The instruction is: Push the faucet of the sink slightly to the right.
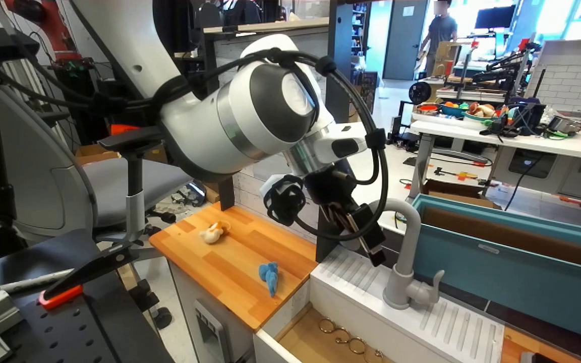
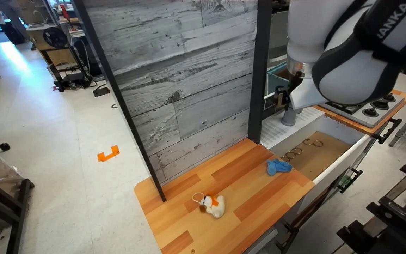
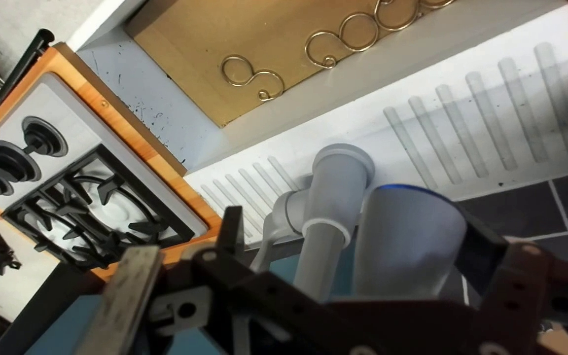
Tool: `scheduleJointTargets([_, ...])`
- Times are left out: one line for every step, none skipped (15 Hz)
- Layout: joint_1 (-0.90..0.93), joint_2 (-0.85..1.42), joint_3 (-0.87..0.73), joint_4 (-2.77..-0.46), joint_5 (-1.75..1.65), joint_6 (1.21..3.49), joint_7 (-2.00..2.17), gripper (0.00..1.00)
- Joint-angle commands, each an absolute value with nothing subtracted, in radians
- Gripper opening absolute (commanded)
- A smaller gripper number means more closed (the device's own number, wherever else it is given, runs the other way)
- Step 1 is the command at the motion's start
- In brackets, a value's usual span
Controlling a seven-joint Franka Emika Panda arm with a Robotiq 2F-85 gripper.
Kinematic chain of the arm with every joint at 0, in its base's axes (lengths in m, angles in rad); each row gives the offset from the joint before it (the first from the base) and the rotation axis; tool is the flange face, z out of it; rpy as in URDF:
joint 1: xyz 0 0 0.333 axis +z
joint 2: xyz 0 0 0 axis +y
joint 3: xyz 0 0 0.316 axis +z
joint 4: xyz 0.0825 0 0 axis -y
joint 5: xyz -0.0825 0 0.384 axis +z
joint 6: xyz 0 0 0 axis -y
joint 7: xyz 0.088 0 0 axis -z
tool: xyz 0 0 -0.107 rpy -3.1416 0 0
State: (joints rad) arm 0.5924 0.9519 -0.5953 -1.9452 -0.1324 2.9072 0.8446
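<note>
Faucet [image 1: 406,254] upright, spout [image 3: 407,236] arching away from stove [image 3: 79,130].

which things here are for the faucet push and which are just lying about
For the job:
the faucet, to be pushed slightly right
the sink it belongs to
the fingers, parted

Just lying about:
the small blue thing and white toy on the wooden counter
wire rings in the sink
teal bin behind the faucet
</note>
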Motion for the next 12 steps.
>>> scheduleJointTargets([0.639,0.951,-0.64,-1.983,-0.13,2.953,0.856,1.0])
scheduleJointTargets([0.645,0.945,-0.646,-1.996,-0.13,2.957,0.853,1.0])
scheduleJointTargets([0.653,0.942,-0.652,-2.007,-0.129,2.962,0.851,1.0])
scheduleJointTargets([0.663,0.94,-0.662,-2.021,-0.126,2.974,0.848,1.0])
scheduleJointTargets([0.675,0.936,-0.675,-2.04,-0.125,2.991,0.844,1.0])
scheduleJointTargets([0.685,0.93,-0.686,-2.059,-0.12,3.005,0.838,1.0])
scheduleJointTargets([0.691,0.924,-0.695,-2.08,-0.113,3.021,0.83,1.0])
scheduleJointTargets([0.699,0.921,-0.706,-2.099,-0.104,3.038,0.824,1.0])
scheduleJointTargets([0.703,0.918,-0.716,-2.118,-0.096,3.053,0.816,1.0])
scheduleJointTargets([0.707,0.915,-0.725,-2.136,-0.084,3.068,0.809,1.0])
scheduleJointTargets([0.704,0.907,-0.734,-2.157,-0.069,3.08,0.796,1.0])
scheduleJointTargets([0.698,0.9,-0.738,-2.173,-0.054,3.089,0.783,1.0])
